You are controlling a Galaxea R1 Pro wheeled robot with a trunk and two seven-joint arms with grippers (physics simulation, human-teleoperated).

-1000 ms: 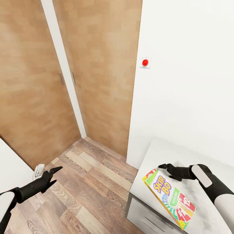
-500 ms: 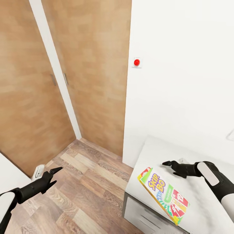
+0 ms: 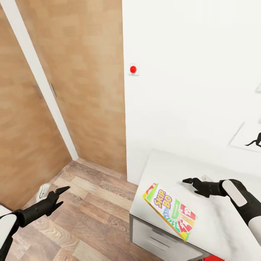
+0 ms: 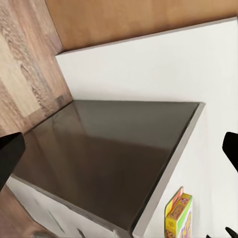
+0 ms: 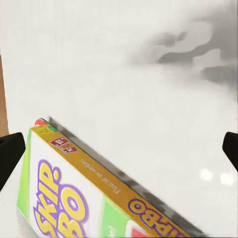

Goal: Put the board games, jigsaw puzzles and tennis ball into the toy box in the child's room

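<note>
SKIP-BO box (image 3: 169, 211) lies on the table (image 3: 217, 224) beside wooden doors (image 3: 72, 90).

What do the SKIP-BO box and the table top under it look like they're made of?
SKIP-BO box: probably glossy printed cardboard, going by the sharp edges, thin yellow side and bright artwork. Table: a smooth light-grey top, perhaps laminate or painted board, with soft reflections; since it is a render, neither is certain.

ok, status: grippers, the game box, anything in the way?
Left gripper open, empty, over the floor. Right gripper open, empty, above the table. Skip-Bo box flat at the table's near edge, not gripped. Nothing between right gripper and box.
</note>
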